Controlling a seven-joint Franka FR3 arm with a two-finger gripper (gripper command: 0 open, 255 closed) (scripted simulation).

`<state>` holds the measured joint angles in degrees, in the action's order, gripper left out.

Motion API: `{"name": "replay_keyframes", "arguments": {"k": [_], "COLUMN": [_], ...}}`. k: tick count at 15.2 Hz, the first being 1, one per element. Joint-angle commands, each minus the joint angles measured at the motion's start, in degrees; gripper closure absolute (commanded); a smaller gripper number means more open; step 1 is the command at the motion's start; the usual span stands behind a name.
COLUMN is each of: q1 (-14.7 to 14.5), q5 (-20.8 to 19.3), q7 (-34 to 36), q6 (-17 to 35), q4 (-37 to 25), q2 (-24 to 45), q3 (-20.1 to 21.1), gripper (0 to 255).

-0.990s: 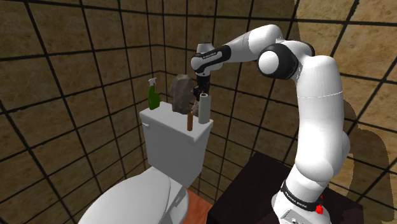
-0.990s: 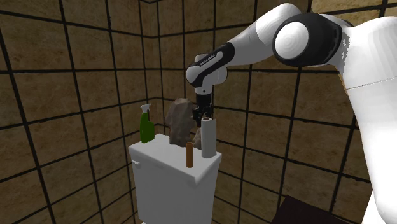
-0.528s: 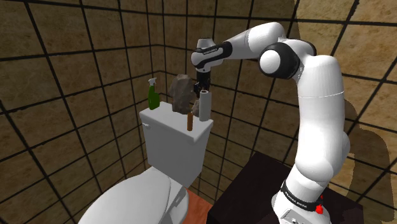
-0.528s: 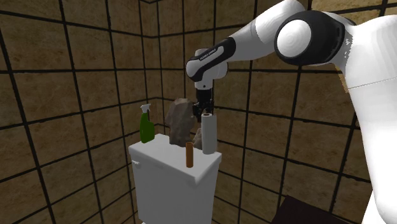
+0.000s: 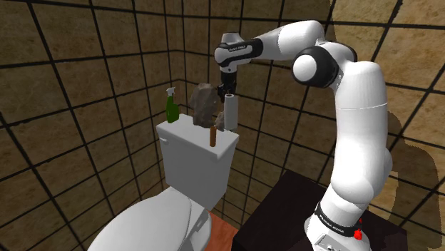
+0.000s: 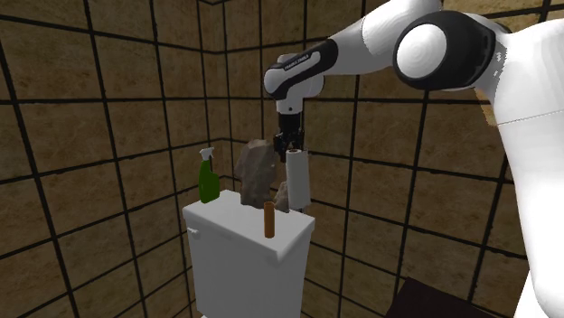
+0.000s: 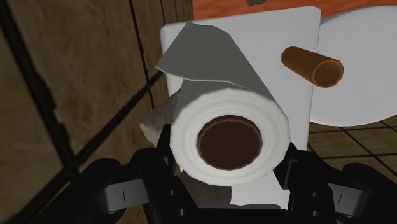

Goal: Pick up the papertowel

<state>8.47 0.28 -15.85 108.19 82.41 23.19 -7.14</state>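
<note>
Over the white toilet tank's lid [image 5: 187, 134], the white paper towel roll [image 5: 230, 113] is being clasped at its top end between both fingers [image 7: 145, 173] of the black gripper [image 5: 228, 94]. In the shoulder view it is being flanked by a grey-brown rock-like lump [image 5: 203, 103] at nine o'clock and a small brown cylinder [image 5: 212, 135] at seven o'clock.
</note>
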Motion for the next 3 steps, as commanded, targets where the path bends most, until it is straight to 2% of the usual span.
{"name": "replay_keyframes", "arguments": {"k": [1, 3], "q1": [0.1, 0.1], "q5": [0.0, 0.0], "q7": [-0.1, -0.1], "q6": [-1.6, -1.7], "q4": [-1.5, -1.6], "q2": [-0.1, -0.1], "q3": [0.0, 0.0], "gripper": [255, 255]}}
